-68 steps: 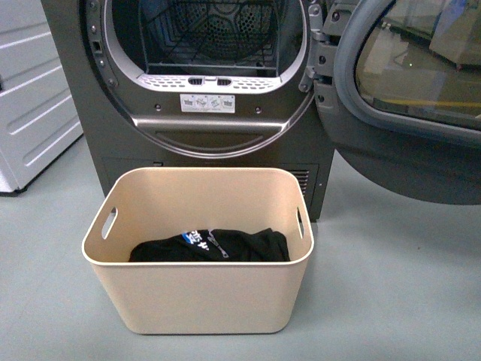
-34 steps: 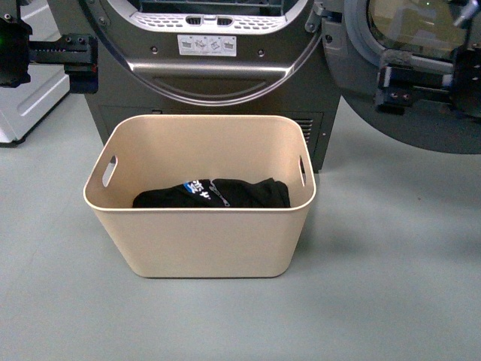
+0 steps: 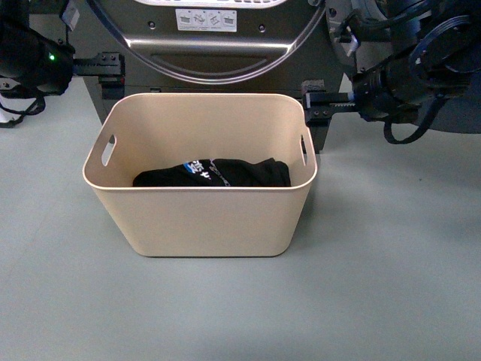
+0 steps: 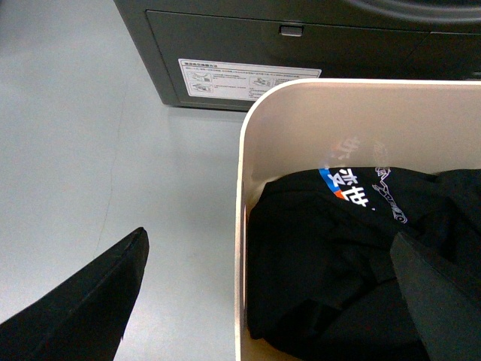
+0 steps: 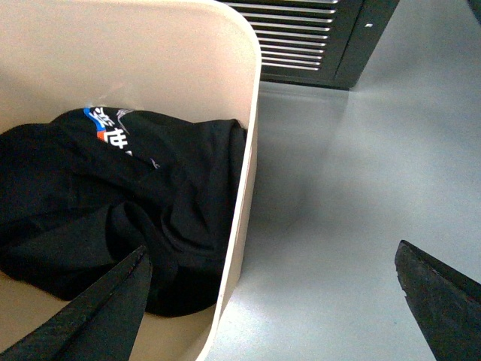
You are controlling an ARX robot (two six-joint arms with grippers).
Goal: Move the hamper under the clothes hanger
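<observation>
We hold our left gripper (image 4: 268, 237) and right gripper (image 5: 270, 248) spread, each astride an end wall of the beige hamper (image 3: 199, 218), black garment (image 3: 214, 173) inside.

A white sticker (image 3: 204, 19) w/ tiny pics sits on the dark machine (image 4: 225, 37), too small to read, & the black cloth (image 3: 214, 174) in the hamper (image 3: 203, 222) has a blue patch (image 4: 347, 179) w/ white Chinese-looking signs + a thin white word line, both too blurry to read.
</observation>
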